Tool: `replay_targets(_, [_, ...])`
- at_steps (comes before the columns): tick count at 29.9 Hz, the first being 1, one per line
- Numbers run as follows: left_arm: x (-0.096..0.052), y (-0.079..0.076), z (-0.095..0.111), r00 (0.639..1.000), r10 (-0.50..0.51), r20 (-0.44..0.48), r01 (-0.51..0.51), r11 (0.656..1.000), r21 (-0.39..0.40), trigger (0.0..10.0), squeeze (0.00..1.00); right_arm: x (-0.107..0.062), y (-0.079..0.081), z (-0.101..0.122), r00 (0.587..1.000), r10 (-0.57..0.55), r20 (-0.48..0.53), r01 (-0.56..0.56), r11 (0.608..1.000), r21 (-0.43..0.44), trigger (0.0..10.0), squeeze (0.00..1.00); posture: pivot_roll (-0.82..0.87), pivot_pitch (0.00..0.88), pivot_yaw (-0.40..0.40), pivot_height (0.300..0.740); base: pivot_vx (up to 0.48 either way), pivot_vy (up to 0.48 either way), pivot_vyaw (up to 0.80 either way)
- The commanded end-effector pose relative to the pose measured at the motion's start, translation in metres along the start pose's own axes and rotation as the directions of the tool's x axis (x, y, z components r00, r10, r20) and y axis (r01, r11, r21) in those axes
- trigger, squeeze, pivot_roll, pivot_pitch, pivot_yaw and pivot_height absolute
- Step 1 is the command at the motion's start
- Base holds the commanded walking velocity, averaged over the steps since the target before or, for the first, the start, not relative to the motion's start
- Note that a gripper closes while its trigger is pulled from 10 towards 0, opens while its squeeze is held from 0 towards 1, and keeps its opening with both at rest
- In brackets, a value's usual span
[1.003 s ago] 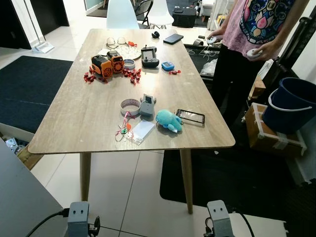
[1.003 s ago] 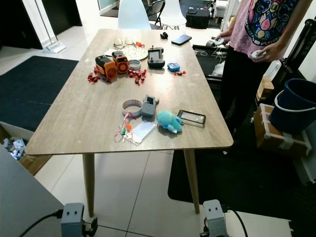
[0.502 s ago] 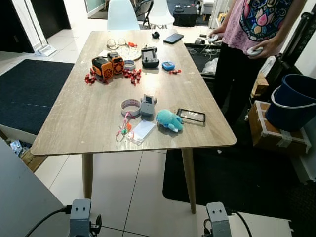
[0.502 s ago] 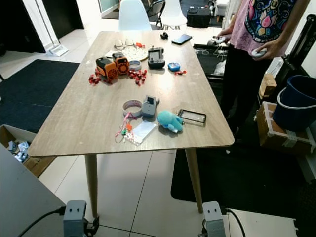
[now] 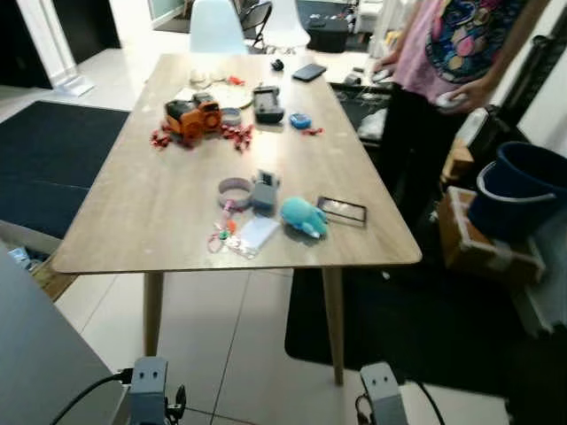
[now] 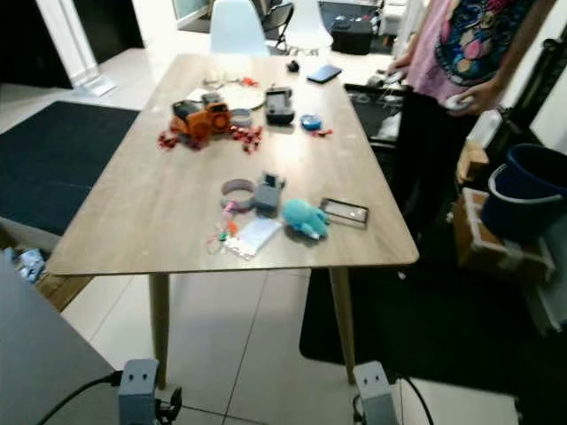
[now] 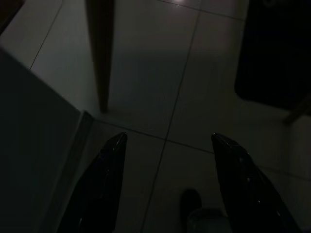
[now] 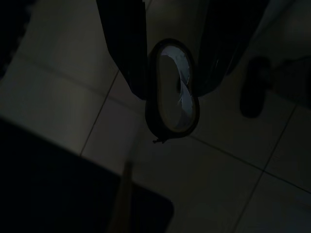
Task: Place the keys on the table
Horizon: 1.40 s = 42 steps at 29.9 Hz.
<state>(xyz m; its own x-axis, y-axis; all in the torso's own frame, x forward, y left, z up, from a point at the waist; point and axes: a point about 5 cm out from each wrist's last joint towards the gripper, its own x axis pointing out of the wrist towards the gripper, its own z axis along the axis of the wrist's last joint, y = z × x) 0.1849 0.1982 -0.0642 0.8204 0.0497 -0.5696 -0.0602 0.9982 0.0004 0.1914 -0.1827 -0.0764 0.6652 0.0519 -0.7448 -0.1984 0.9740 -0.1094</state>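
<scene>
In the dark right wrist view, my right gripper [image 8: 172, 90] is shut on what looks like a roll of tape, a dark oval loop with a pale inside that hangs from between the two black fingers above the tiled floor. My left gripper [image 7: 167, 141] is open and holds nothing, low over the floor beside a table leg [image 7: 99, 53]. The wooden table [image 5: 168, 204] stands straight ahead in the eye views, its near edge a step away. Both arms hang low in front of me, below the tabletop.
On the table lie a teal plush [image 5: 303, 216], a phone [image 5: 342, 210], a tape ring [image 5: 235, 189], a grey device [image 5: 263, 191], a card [image 5: 255, 235] and an orange toy [image 5: 192, 115]. A person [image 5: 443, 53] stands at the right side. A blue bucket [image 5: 523, 190] sits on a box.
The head view has shifted a little and turned blurry. The things on the table and the person stay where they were.
</scene>
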Motion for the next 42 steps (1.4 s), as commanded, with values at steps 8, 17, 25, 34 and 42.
replay_targets(8, [-0.0052, -0.0021, -0.0116, 0.999, 0.012, -0.036, -0.013, 1.000, -0.008, 10.0, 0.00, -0.0001, -0.0011, -0.0009, 1.000, 0.003, -0.009, -0.002, 0.999, 0.032, 10.0, 0.00, 0.07, 0.058, -0.039, 0.740, 0.000, 0.000, 0.50])
replay_targets(17, [-0.0061, -0.0011, -0.0125, 0.999, 0.017, -0.035, -0.017, 1.000, -0.014, 10.0, 0.00, 0.0002, -0.0009, 0.0004, 1.000, 0.015, -0.005, -0.015, 1.000, 0.015, 10.0, 0.00, 0.07, 0.054, -0.044, 0.740, 0.000, 0.000, 0.00])
replay_targets(25, [-0.0066, -0.0008, -0.0135, 0.999, 0.022, -0.037, -0.022, 1.000, -0.021, 10.0, 0.00, 0.0005, -0.0010, 0.0014, 1.000, 0.020, -0.004, -0.020, 1.000, 0.004, 10.0, 0.00, 0.07, 0.049, -0.050, 0.740, 0.000, 0.000, 0.00])
replay_targets(34, [-0.0070, -0.0015, -0.0144, 0.999, 0.030, -0.040, -0.032, 0.999, -0.033, 10.0, 0.00, 0.0008, -0.0018, 0.0026, 1.000, 0.022, -0.004, -0.022, 1.000, -0.006, 10.0, 0.00, 0.07, 0.051, -0.054, 0.740, 0.000, 0.000, 0.00])
replay_targets(42, [-0.0068, -0.0013, -0.0140, 0.999, 0.031, -0.039, -0.032, 0.999, -0.026, 10.0, 0.00, 0.0009, -0.0012, 0.0026, 1.000, 0.025, -0.005, -0.025, 1.000, -0.006, 10.0, 0.00, 0.07, 0.053, -0.052, 0.740, 0.000, 0.000, 0.00])
